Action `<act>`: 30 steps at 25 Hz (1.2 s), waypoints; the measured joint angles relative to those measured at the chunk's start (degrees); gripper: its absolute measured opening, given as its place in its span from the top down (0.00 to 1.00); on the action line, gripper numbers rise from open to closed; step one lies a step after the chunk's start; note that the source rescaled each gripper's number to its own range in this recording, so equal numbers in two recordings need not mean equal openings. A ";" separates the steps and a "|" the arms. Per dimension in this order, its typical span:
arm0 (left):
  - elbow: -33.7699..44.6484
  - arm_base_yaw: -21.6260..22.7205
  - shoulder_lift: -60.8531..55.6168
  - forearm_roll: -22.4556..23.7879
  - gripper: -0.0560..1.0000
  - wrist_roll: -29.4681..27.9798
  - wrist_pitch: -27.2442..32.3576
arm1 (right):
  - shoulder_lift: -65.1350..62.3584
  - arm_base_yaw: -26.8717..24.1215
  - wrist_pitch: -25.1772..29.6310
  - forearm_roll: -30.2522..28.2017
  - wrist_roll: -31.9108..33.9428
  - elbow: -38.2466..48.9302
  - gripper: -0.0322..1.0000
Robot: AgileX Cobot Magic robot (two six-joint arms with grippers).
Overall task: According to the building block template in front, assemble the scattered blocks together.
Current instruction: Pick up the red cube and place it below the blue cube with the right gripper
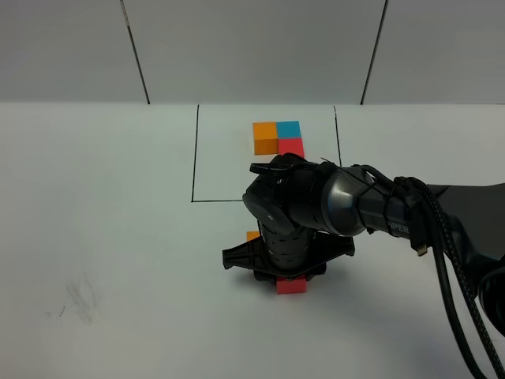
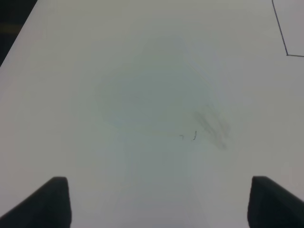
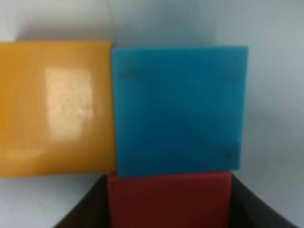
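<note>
Right arm bent down over the loose blocks, 6 o'clock of the building block template (image 1: 278, 137); right pincer (image 3: 169, 209) clamped on red block (image 3: 169, 197); left pincer (image 2: 159, 202) apart over bare surface (image 2: 142, 95)

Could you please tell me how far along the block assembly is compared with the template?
Nearly done. In the right wrist view the orange cube and blue cube sit side by side, matching the template. In hand: the right gripper holds the red cube against the blue one. Left: release and withdraw. The left gripper hangs open over bare table.
</note>
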 joint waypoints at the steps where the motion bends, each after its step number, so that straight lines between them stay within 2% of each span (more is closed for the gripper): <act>1: 0.00 0.00 0.00 0.00 0.31 0.00 0.00 | 0.00 0.00 0.00 0.08 0.00 0.00 0.77; 26: 0.00 0.00 0.00 0.00 0.31 0.00 0.00 | 0.05 -0.28 0.58 1.06 0.01 -0.22 0.77; 30: 0.00 0.00 0.00 0.00 0.31 0.00 0.00 | 0.11 -0.28 0.69 1.15 -0.05 -0.21 0.74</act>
